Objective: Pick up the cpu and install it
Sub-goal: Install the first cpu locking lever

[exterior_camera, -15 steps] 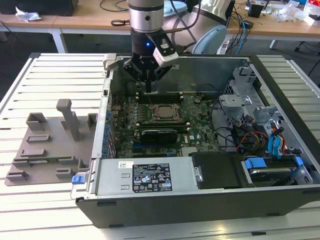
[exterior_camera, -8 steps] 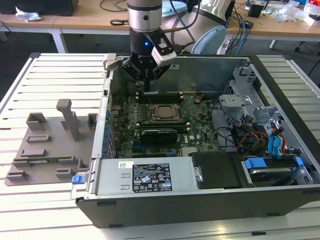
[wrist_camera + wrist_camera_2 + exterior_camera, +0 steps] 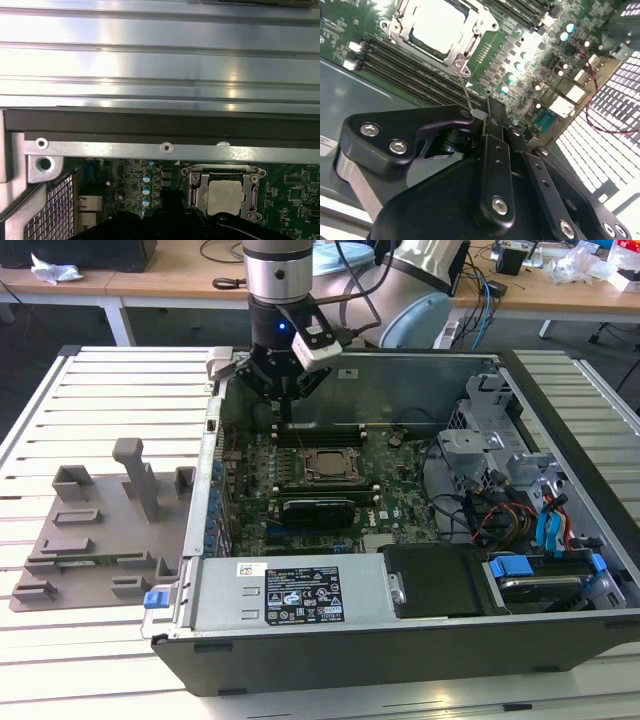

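Black linkage plates and bolt heads of my gripper (image 3: 487, 117) sit closest to the lens in the second wrist view, and I read the two fingers as pressed together with nothing between them. A thin metal lever wire of the socket runs up to the fingertips; I cannot tell whether they touch it.

Beyond the fingertips I see the cpu (image 3: 439, 26), a small flat square chip with a pale silvery top, lying inside the shiny square metal socket frame (image 3: 470, 47) on the green motherboard (image 3: 530, 45). In the first wrist view the same chip (image 3: 223, 196) sits seated in the frame, with a row of blue-topped capacitors (image 3: 146, 190) beside it.

From the exterior view, my arm hangs over the far edge of the open black computer case (image 3: 400, 640), the gripper (image 3: 284, 395) just above the memory slots and near the socket (image 3: 326, 464). A long black rectangular card (image 3: 318, 508) lies on the near side of the socket. The case rests on a white slatted metal table (image 3: 100, 400), and a grey plastic fixture tray (image 3: 100, 530) lies at the exterior view's left, well apart from the gripper.
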Robot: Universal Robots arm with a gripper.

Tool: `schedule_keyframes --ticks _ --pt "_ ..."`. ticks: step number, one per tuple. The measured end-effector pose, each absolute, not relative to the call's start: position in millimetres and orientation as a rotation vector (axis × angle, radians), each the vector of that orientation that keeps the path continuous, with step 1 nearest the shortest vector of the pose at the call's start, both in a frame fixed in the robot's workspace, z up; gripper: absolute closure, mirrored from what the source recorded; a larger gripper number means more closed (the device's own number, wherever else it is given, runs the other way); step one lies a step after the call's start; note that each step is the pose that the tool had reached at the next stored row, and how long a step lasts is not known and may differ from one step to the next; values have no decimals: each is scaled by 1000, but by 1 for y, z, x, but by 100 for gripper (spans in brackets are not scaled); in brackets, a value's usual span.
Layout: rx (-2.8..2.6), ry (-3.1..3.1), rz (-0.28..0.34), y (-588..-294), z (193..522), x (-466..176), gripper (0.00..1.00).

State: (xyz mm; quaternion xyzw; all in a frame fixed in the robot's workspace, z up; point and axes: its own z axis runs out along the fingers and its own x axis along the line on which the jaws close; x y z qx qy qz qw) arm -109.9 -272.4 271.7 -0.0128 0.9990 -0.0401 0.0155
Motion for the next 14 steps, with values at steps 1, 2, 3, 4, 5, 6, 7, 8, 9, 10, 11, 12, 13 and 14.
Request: schedule_keyframes --ticks 1,2,3,4,5,6,7,8,9,10,11,12,13,14 --pt "-40 3108 -124 -272 272 -112 89" --pt "-40 3108 -124 -272 271 -112 89" --pt "-40 3108 -124 -272 271 -112 89" --pt "-40 3108 -124 -272 269 -112 89" --pt "-40 3108 -124 -272 267 -112 89" --pt "-40 3108 -124 -271 264 -112 89" --pt "-41 3108 -124 -269 262 -112 89" --pt "-41 3108 -124 -266 261 -112 89" --pt "-42 3108 -123 -265 260 -110 89" --pt "-41 3108 -122 -265 260 -109 89" --pt "-41 3108 -122 -265 260 -107 89" --pt "-42 3108 -122 -265 260 -103 89" --pt "-41 3108 -122 -265 260 -101 89" --pt "-41 3108 -122 -265 260 -97 89"
